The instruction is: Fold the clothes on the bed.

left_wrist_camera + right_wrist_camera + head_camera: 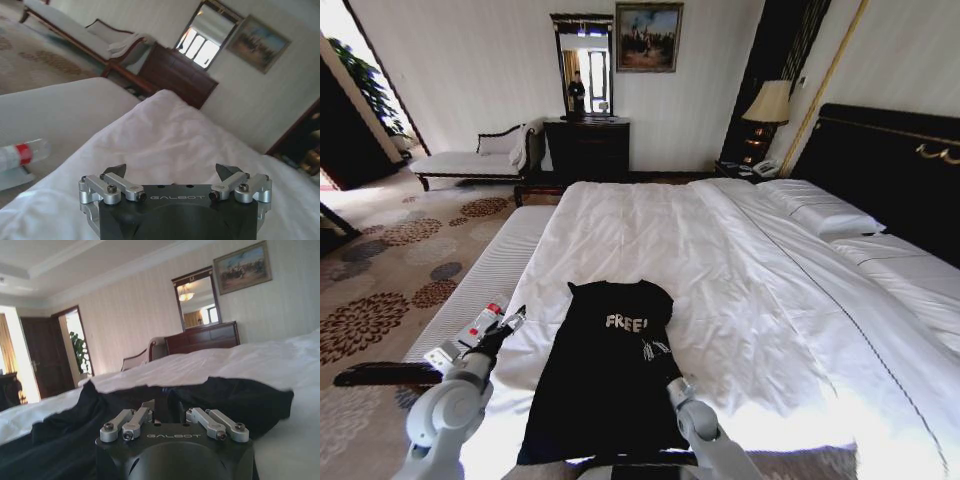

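White bed [740,260] carries one black T-shirt [605,380]; left pincer [172,172] gapes empty, right pincer [162,412] opens over it, empty.

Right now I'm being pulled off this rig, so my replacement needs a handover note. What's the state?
Left claw: open, holding nothing, over the white duvet beside the shirt's left edge.
Right claw: slightly open, holding nothing, over the black T-shirt, low on its right side.
Shirt lies flat near the foot of the bed, "FREE!" lettering up.
Done: nothing yet, no fold visible.
Left: grip the shirt and make every fold.
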`<state>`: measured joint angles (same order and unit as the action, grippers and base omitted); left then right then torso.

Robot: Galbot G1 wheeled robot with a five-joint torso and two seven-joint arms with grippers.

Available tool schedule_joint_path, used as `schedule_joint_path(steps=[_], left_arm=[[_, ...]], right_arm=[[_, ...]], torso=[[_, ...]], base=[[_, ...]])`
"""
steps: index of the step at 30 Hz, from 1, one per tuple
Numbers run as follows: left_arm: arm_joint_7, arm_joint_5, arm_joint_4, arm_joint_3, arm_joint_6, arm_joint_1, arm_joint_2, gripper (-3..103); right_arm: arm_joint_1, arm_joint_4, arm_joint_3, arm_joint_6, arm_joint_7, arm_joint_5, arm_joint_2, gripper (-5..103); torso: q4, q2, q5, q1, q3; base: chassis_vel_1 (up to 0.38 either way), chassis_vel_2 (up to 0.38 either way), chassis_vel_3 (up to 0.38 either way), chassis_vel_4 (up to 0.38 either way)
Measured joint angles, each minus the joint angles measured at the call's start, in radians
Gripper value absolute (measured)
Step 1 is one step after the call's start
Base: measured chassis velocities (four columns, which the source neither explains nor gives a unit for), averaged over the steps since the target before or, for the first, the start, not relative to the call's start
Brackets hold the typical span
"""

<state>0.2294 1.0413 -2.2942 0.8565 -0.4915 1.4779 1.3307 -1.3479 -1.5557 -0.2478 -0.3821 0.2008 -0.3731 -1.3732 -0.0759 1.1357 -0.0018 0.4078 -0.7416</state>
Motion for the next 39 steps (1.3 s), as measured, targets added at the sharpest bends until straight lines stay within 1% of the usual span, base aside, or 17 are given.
schedule_joint_path(steps=[1,2,4,6,7,8,12,14,17,19,23,24,27,28,31,33,39], left_arm=[[-0.035,0.046,-0.043,0.008,0.013,-0.005,-0.006,100],[-0.035,0.046,-0.043,0.008,0.013,-0.005,-0.006,100],[-0.1,0.126,-0.131,0.021,0.033,-0.023,-0.031,100],[-0.149,0.158,-0.189,0.022,0.042,-0.037,-0.052,100],[-0.165,0.164,-0.204,0.019,0.043,-0.043,-0.06,100],[-0.165,0.164,-0.204,0.019,0.043,-0.043,-0.06,100],[-0.181,0.192,-0.215,0.003,0.039,-0.052,-0.064,100],[-0.182,0.196,-0.215,0.003,0.038,-0.052,-0.063,100],[-0.177,0.202,-0.214,0.004,0.036,-0.057,-0.059,100],[-0.174,0.203,-0.213,0.004,0.036,-0.059,-0.057,100],[-0.159,0.2,-0.211,-0.004,0.032,-0.068,-0.049,100],[-0.159,0.2,-0.211,-0.004,0.032,-0.068,-0.049,100],[-0.138,0.17,-0.209,-0.013,0.017,-0.08,-0.053,100],[-0.138,0.17,-0.209,-0.013,0.017,-0.08,-0.053,100],[-0.127,0.147,-0.199,-0.018,0.014,-0.093,-0.061,100],[-0.12,0.146,-0.194,-0.021,0.012,-0.098,-0.06,100],[-0.116,0.146,-0.196,-0.023,0.012,-0.092,-0.055,100]], right_arm=[[-0.006,-0.024,-0.006,-0.005,0.0,-0.043,0.002,30],[-0.006,-0.024,-0.006,-0.005,0.0,-0.043,0.002,30],[-0.012,-0.067,-0.022,-0.027,0.0,-0.146,0.003,41],[-0.008,-0.08,-0.031,-0.046,-0.001,-0.228,0.003,51],[-0.003,-0.085,-0.036,-0.049,-0.007,-0.282,0.003,51],[-0.003,-0.085,-0.036,-0.049,-0.007,-0.282,0.003,51],[0.028,-0.1,-0.05,-0.011,-0.108,-0.501,0.003,73],[0.038,-0.102,-0.054,0.0,-0.138,-0.548,0.003,73],[0.06,-0.102,-0.066,0.033,-0.196,-0.628,0.002,90],[0.067,-0.098,-0.068,0.044,-0.218,-0.646,0.001,95],[0.086,-0.089,-0.069,0.117,-0.346,-0.701,-0.004,100],[0.086,-0.089,-0.069,0.117,-0.346,-0.701,-0.004,100],[0.08,-0.138,-0.067,0.255,-0.47,-0.8,0.0,100],[0.08,-0.138,-0.067,0.255,-0.47,-0.8,0.0,100],[0.078,-0.163,-0.056,0.362,-0.544,-0.851,0.004,100],[0.091,-0.147,-0.05,0.382,-0.567,-0.853,0.005,100],[0.119,-0.105,-0.051,0.385,-0.558,-0.87,0.007,100]], torso=[[0.0002,0.0,0.0001,0.0,0.0],[0.0002,0.0,0.0001,0.0,0.0],[0.0002,0.0,0.0003,0.0,0.0],[0.0002,0.0,0.0003,0.0,0.0],[0.0002,0.0,0.0003,0.0,0.0],[0.0002,0.0,0.0003,0.0,0.0],[0.0003,0.0,0.0001,0.0,0.0],[0.0003,0.0,0.0001,0.0,0.0],[0.0003,0.0,0.0,0.0,0.0],[0.0003,0.0,0.0,0.0,0.0],[0.0003,0.0,0.0001,0.0,0.0],[0.0003,0.0,0.0001,0.0,0.0],[0.0003,0.0,0.0,0.0,0.0],[0.0003,0.0,0.0,0.0,0.0],[0.0002,0.0,0.0,0.0,0.0],[0.0003,0.0,0.0,0.0,0.0],[0.0003,0.0,0.0,0.0,0.0]], base=[[0.0,0.0,0.0,0.0],[0.0,0.0,0.0,0.0],[0.0,0.0,0.0,0.0],[0.0,0.0,0.0,0.0],[0.0,0.0,0.0,0.0],[0.0,0.0,0.0,0.0],[0.0,0.0,0.0,0.0],[0.0,0.0,0.0,0.0],[0.0,0.0,0.0,0.0],[0.0,0.0,0.0,0.0],[0.0,0.0,0.0,0.0],[0.0,0.0,0.0,0.0],[0.0,0.0,0.0,0.0],[0.0,0.0,0.0,0.0],[0.0,0.0,0.0,0.0],[0.0,0.0,0.0,0.0],[0.0,0.0,0.0,0.0]])
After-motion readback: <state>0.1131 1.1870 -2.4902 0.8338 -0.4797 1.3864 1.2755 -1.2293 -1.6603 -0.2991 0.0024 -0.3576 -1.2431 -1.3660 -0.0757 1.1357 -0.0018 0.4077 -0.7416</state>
